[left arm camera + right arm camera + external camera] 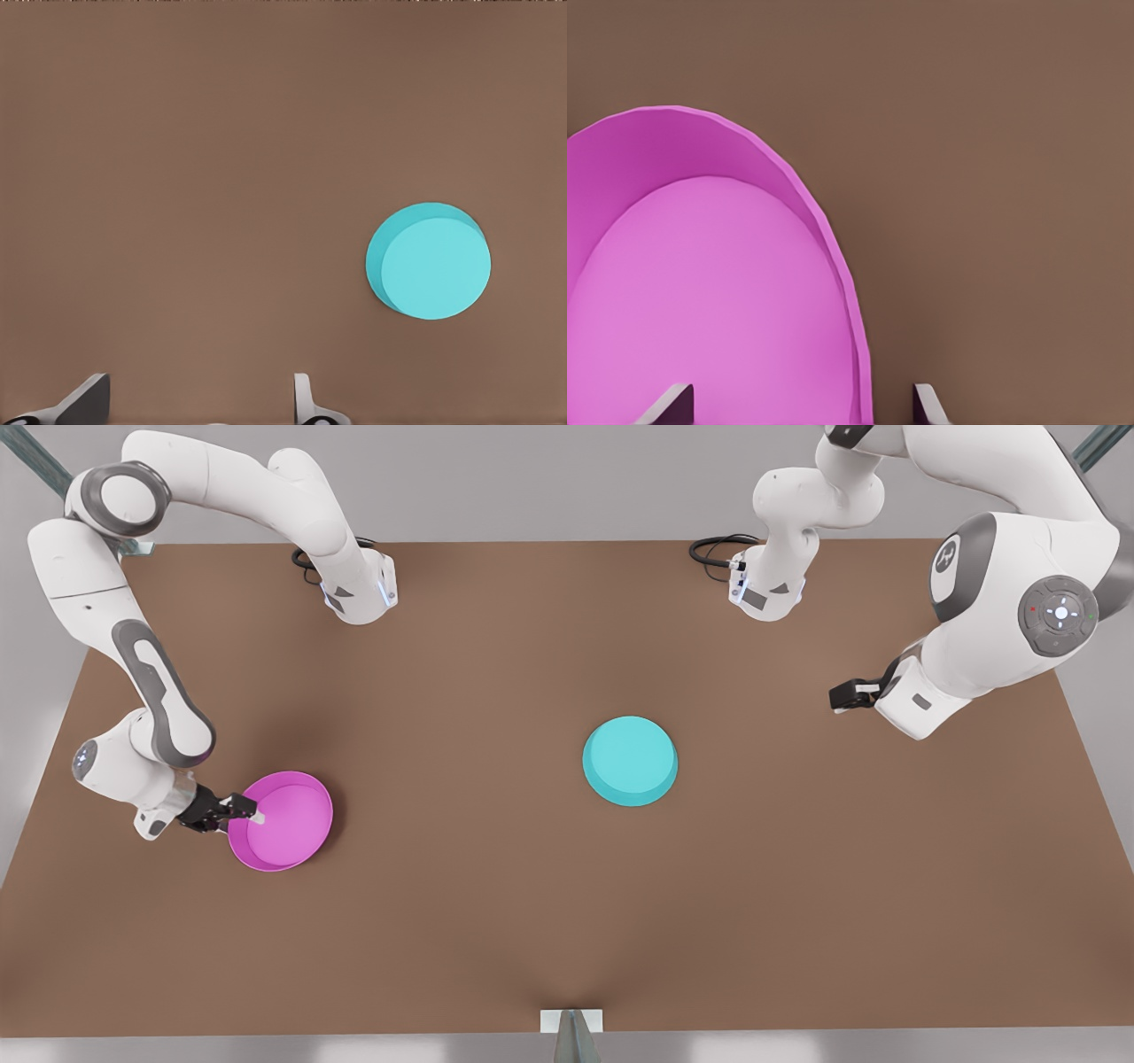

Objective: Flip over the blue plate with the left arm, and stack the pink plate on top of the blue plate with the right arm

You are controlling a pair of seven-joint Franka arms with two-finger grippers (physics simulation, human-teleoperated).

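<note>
The pink plate [288,819] lies open side up at the front view's left. My right gripper [252,813] is at the plate's edge and open, one finger inside and one outside the rim. In the right wrist view the pink plate [718,301] has its rim running between the two fingertips of the right gripper [802,407]. The blue plate [630,760] rests base up near the table's middle. My left gripper [837,695] hovers well off toward the front view's right, open and holding nothing. From the left wrist view the blue plate [430,263] lies far beyond the left gripper [195,407].
Both arm bases [359,593] [766,589] stand at the back edge of the brown table [567,921], each with a black cable coil beside it. A small grey bracket [571,1023] sits at the front edge's middle.
</note>
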